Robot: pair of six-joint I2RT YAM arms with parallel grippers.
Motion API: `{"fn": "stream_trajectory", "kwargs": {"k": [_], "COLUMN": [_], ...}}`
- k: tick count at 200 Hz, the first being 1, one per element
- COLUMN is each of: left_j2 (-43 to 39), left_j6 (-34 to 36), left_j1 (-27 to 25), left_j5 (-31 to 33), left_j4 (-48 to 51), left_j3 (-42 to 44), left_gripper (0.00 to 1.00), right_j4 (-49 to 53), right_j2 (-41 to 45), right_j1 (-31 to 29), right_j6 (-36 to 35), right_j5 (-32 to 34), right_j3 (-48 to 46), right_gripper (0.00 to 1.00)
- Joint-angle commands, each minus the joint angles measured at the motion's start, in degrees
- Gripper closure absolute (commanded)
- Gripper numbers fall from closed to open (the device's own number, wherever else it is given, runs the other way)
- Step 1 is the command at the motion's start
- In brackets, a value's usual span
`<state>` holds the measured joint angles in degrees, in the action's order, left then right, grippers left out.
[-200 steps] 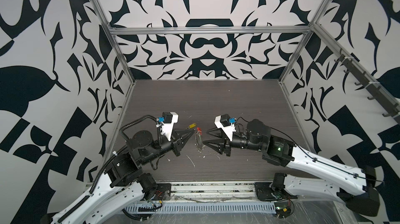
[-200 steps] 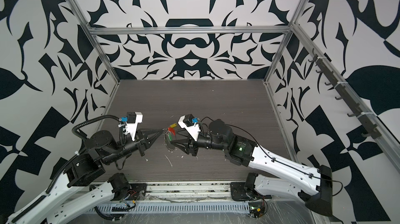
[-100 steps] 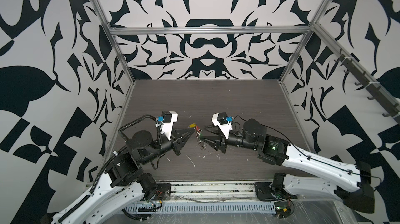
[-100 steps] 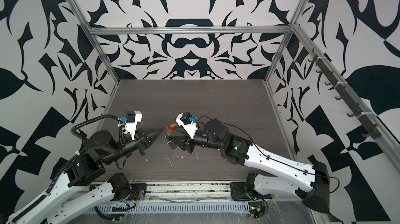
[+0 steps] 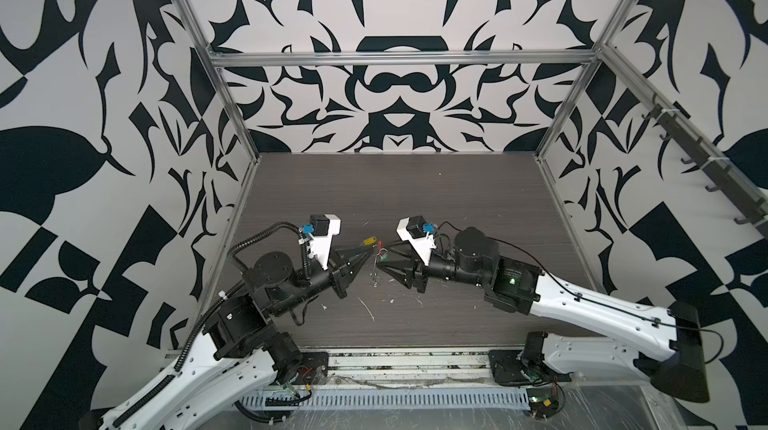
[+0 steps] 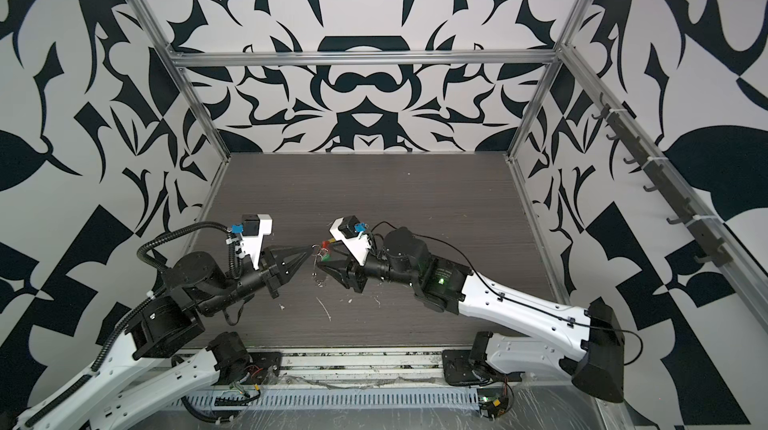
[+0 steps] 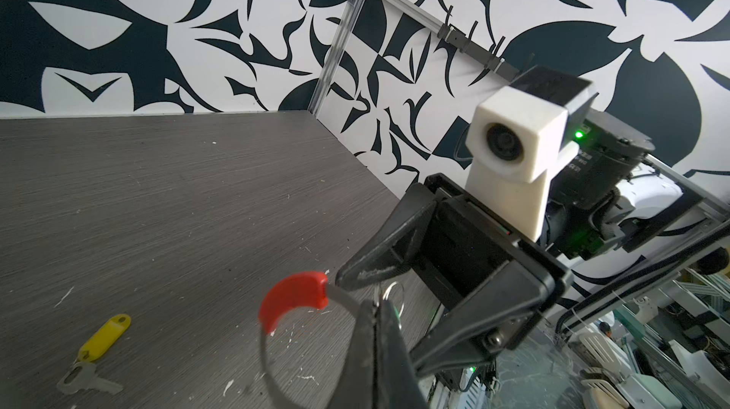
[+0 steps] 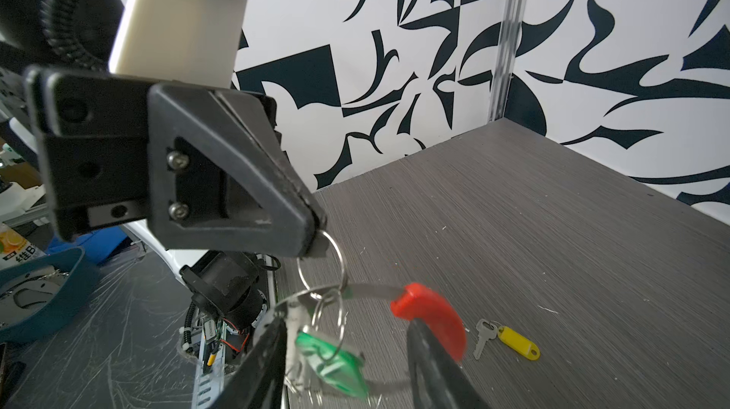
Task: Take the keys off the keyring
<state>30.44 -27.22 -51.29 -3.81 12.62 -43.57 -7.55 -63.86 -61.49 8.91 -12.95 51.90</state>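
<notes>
My left gripper (image 5: 369,254) is shut on a small silver split ring (image 8: 320,265), and the keyring (image 8: 375,291) with its red sleeve (image 8: 431,317) hangs from that ring above the table. A green key tag (image 8: 332,359) dangles from a second split ring on the loop. My right gripper (image 8: 345,327) is open, one finger on each side of the loop, the red sleeve next to one finger. The yellow key tag (image 8: 518,342), with a silver key, lies loose on the table (image 5: 395,199); the left wrist view also shows this yellow tag (image 7: 106,336) and the red sleeve (image 7: 293,297).
Patterned walls close the dark wooden table on three sides, and a rail of hooks (image 5: 706,166) runs along the right wall. White scuffs and chips (image 5: 368,309) mark the table's front part. The arm bases sit at the front edge.
My right gripper has moved left to the hanging keyring, and its fingers now straddle the loop. The left gripper has stayed put, still shut.
</notes>
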Motion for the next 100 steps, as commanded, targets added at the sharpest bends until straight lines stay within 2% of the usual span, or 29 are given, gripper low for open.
{"fn": "stream_trajectory", "kwargs": {"k": [1,42,100], "left_j2": [-0.5,-0.12,-0.74], "left_j6": [-0.57,-0.79,-0.64], "left_j1": [0.05,0.05,0.06], "left_j5": [0.44,0.44,0.91], "left_j4": [-2.25,-2.43,-1.82], "left_j3": [0.15,0.31,0.51], "left_gripper": [1.0,1.0,1.0], "right_j4": [-2.6,-1.12,0.81], "right_j2": [0.37,-0.51,0.84], "right_j1": [-0.08,-1.6,-2.05], "right_j6": [-0.02,-1.86,-2.57], "right_j5": [0.89,4.05,7.33], "right_j3": [2.13,3.49,3.57], "right_gripper": [0.49,0.49,0.59]}}
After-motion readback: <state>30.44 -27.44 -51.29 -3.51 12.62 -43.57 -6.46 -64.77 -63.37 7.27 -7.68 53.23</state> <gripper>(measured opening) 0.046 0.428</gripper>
